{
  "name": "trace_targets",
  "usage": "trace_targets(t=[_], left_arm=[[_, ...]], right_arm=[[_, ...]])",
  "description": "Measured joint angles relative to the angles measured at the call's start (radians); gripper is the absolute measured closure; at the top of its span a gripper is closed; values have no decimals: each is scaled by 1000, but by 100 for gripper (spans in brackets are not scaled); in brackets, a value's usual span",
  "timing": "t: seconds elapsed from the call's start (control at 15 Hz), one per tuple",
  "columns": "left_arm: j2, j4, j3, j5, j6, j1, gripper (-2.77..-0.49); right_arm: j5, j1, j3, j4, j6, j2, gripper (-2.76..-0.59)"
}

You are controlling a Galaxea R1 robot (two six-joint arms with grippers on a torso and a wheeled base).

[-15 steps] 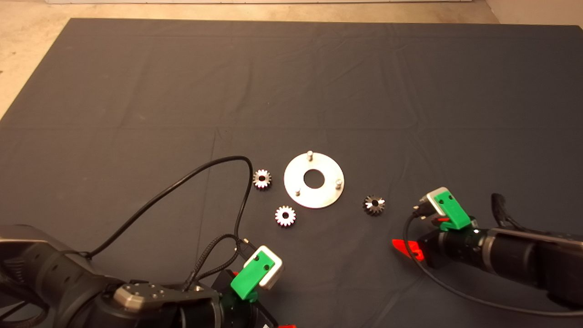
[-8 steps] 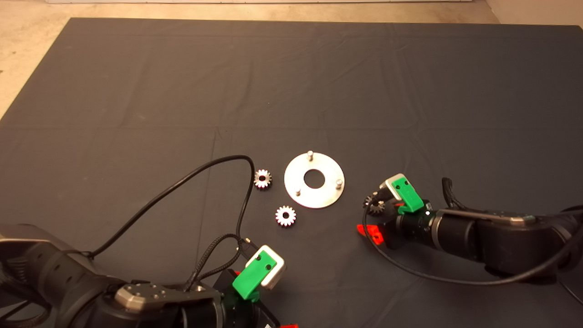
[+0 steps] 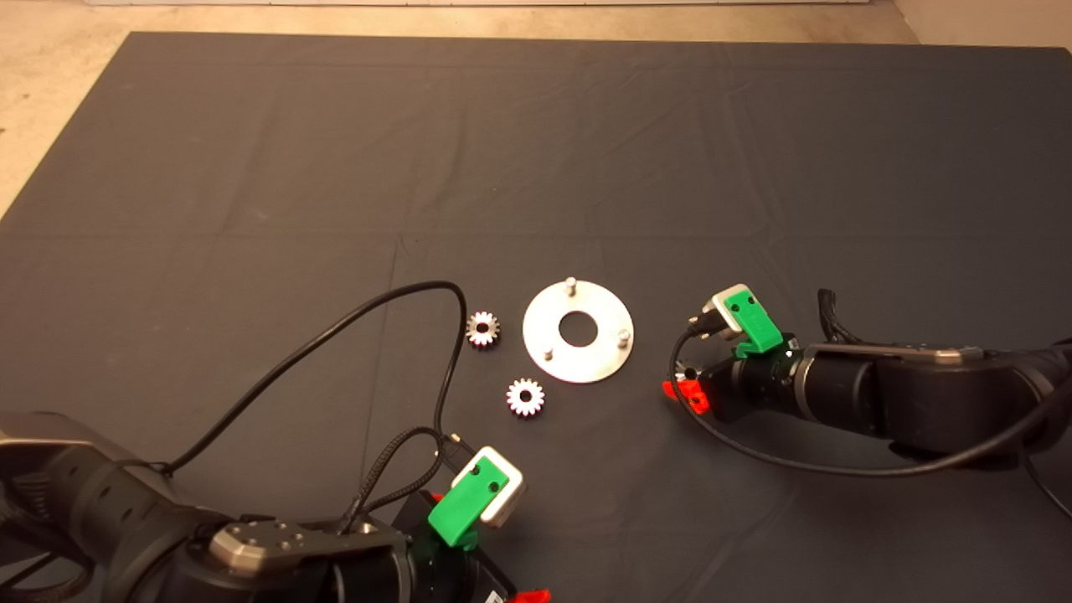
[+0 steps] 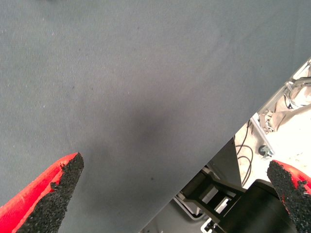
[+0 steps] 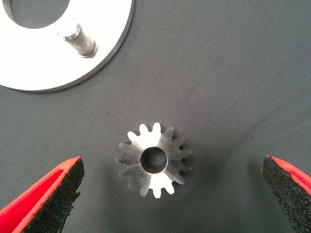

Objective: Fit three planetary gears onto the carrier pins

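The round silver plate point(image 3: 600, 360) lies mid-mat with three carrier pins point(image 3: 569, 285) upright on it, all bare. Two planetary gears point(image 3: 482, 328) point(image 3: 525, 397) lie flat on the mat to its left. The third gear point(image 5: 133, 153) lies flat just right of the plate, and only a sliver point(image 3: 688, 371) of it shows under the arm in the head view. My right gripper point(image 5: 172, 167) hovers over this gear, open, with a finger point(image 5: 53, 194) well clear on each side. The plate's rim point(image 5: 48, 63) and one pin point(image 5: 77, 41) show just beyond the gear. My left gripper point(image 4: 176, 165) waits open at the mat's near edge.
A black cable point(image 3: 368, 314) loops from the left arm up to near the left gear. The mat's near edge and robot frame parts point(image 4: 272, 111) show in the left wrist view. Bare mat stretches behind the plate.
The right arm has moved left and slightly back, from beside the right-hand gear to directly over it. The left arm, plate and other gears have not moved.
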Motion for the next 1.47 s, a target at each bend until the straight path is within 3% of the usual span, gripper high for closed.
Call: trace_targets(t=[0.33, 0.73, 1.0, 1.13, 1.47], left_arm=[[1, 4, 0, 0, -3, 0, -275], [2, 5, 0, 0, -3, 0, -275], [2, 7, 0, 0, -3, 0, -275], [2, 7, 0, 0, -3, 0, -275], [2, 7, 0, 0, -3, 0, -275]], right_arm=[[1, -1, -2, 3, 0, 0, -275], [4, -3, -2, 3, -1, 0, -256], [5, -21, -2, 4, -1, 1, -253], [5, -23, -2, 4, -1, 3, -238], [5, -24, -9, 4, -1, 3, -225]])
